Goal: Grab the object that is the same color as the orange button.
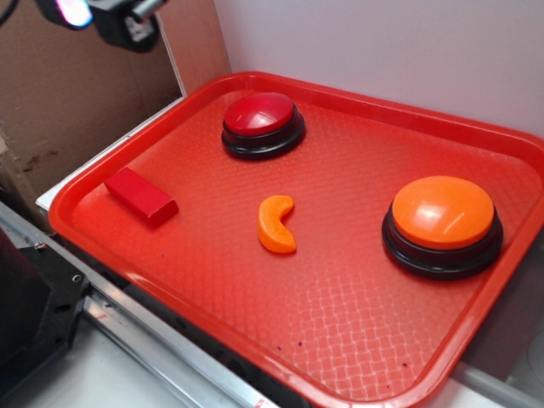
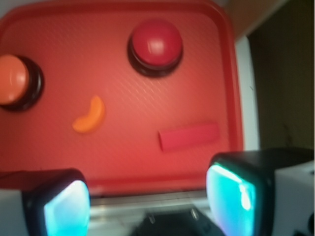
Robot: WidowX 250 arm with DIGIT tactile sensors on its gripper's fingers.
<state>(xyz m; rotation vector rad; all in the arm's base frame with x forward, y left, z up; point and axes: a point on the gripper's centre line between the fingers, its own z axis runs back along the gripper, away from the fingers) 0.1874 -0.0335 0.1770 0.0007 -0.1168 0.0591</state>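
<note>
A textured red plastic tray [image 1: 357, 340] carries four things. The small glossy orange crescent-shaped plastic piece [image 1: 276, 224] lies near the tray's middle, flat on the tray floor, touching nothing. The large round orange dome button on a black circular base [image 1: 442, 224] stands well apart from it, toward one side of the tray. A red dome button on a black base [image 1: 263, 124] sits near the tray's far rim, and a red rectangular block [image 1: 141, 196] lies close to the opposite side rim.

The tool [image 2: 147, 201] hangs above and outside the tray's edge, clear of everything. In the wrist view its two fingers [image 2: 66, 209], with glowing bluish pads, stand wide apart and hold nothing. In the exterior view the fingers, one with a bright glowing pad, show at the top left corner.
</note>
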